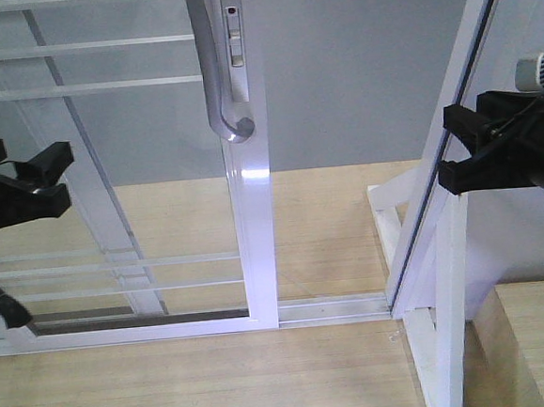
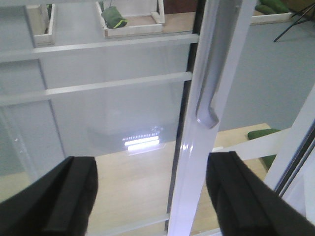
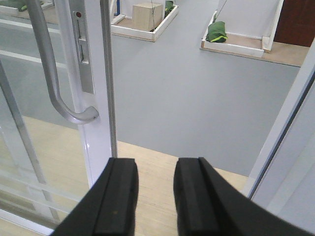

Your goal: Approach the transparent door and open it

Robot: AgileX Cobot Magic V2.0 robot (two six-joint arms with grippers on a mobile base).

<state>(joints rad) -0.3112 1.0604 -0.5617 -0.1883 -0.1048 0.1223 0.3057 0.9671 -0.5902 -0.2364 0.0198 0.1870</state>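
Note:
The transparent door (image 1: 108, 160) fills the left half of the front view, its white stile (image 1: 253, 224) carrying a curved grey pull handle (image 1: 217, 76). An open gap lies between the stile and the white jamb (image 1: 461, 85) on the right. My left gripper (image 1: 49, 180) hovers open at the left edge, in front of the glass and lower than the handle. In the left wrist view it (image 2: 152, 196) is wide open, with the handle (image 2: 209, 98) above and beyond its right finger. My right gripper (image 1: 451, 149) is open by the jamb. In its wrist view it (image 3: 156, 191) holds nothing, and the handle (image 3: 49, 73) is to the upper left.
A bottom track (image 1: 332, 307) runs from the door to the jamb over pale wood flooring. White support struts (image 1: 434, 342) stand at the lower right. Beyond the opening are grey floor, low white-edged trays (image 3: 231, 46) with green bundles, and a wooden box (image 3: 147, 14).

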